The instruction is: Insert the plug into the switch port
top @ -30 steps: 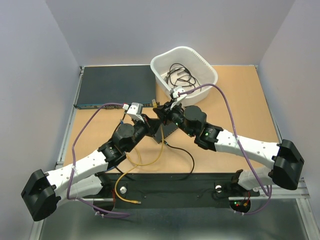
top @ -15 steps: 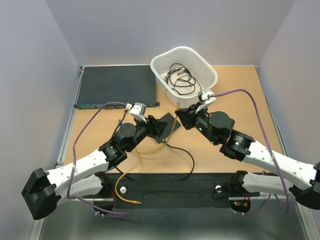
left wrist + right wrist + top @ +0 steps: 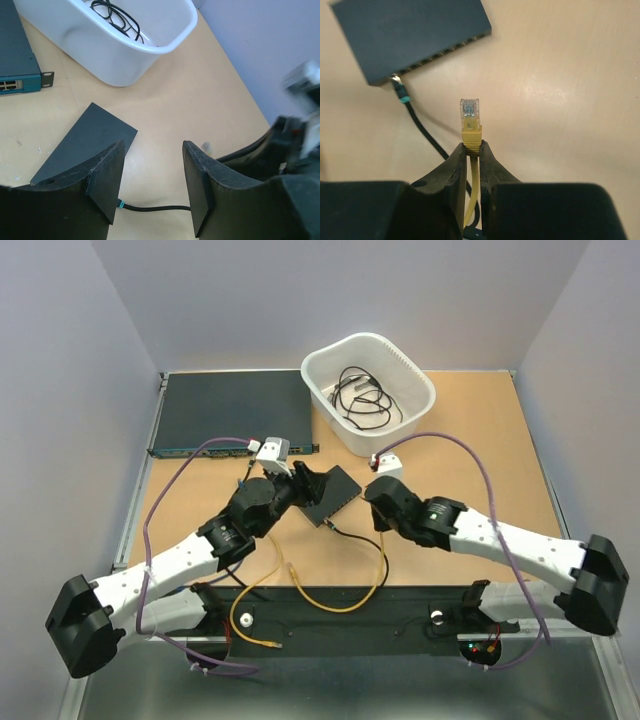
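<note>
Pinching plug (image 3: 470,114), R end effector (image 3: 472,146), gap to switch port (image 3: 440,51)

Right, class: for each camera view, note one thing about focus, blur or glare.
Top view: evenly lit and sharp, only soft shadows on the table. Left wrist view: the white basket is crisp, but the right arm at the edge is smeared. Right wrist view: the yellow plug is sharp; a pale sheen lies on the table beside it.

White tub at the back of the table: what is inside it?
A loose coil of thin black cable lies on the floor of the white tub, seen from the top camera. Nothing else shows inside. Whatever lies directly under the coil is covered.
</note>
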Robot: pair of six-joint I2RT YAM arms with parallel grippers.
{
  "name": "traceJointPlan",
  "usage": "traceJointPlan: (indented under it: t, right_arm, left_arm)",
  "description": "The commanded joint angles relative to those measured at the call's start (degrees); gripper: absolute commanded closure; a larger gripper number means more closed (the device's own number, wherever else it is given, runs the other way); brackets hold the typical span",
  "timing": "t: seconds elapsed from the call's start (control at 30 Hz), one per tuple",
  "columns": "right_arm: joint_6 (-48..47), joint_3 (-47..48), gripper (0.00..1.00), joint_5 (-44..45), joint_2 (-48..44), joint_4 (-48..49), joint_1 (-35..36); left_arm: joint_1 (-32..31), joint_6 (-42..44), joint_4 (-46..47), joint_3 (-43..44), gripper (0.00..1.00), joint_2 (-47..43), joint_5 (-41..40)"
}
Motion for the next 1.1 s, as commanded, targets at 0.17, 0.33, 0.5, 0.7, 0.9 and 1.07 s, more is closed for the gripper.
traceJointPlan:
  t: [0.17,0.33,0.5,0.7,0.9,1.07]
  right_arm:
    - [-2.14,1.33,0.99,2.05,13.71,1.46,-1.82]
    - [-4.51,0.63,1.0,1.35,18.37,6.11,-3.23]
    - [-8.02,-1.83,1.0,-3.22,22.15,14.37,-7.71]
    - [-11.54,-0.78,1.0,-7.87,27.5,20.53,-8.77]
    - [-12.25,1.68,0.99,-12.8,32.09,21.5,-8.85]
    - [-12.51,1.86,0.99,-12.81,32.62,21.5,-8.94]
  left_arm:
    - [3.62,1.66,2.47,3.46,0.41,5.41,0.18]
    - [10.39,1.66,5.2,3.64,0.43,9.98,6.76]
    - [14.88,3.5,11.07,3.37,0.43,13.23,11.78]
    - [16.82,5.27,16.18,5.65,0.44,23.5,16.43]
    - [17.17,5.88,20.58,7.41,0.46,29.32,19.87]
    - [17.35,6.85,23.82,6.89,0.46,32.31,20.4]
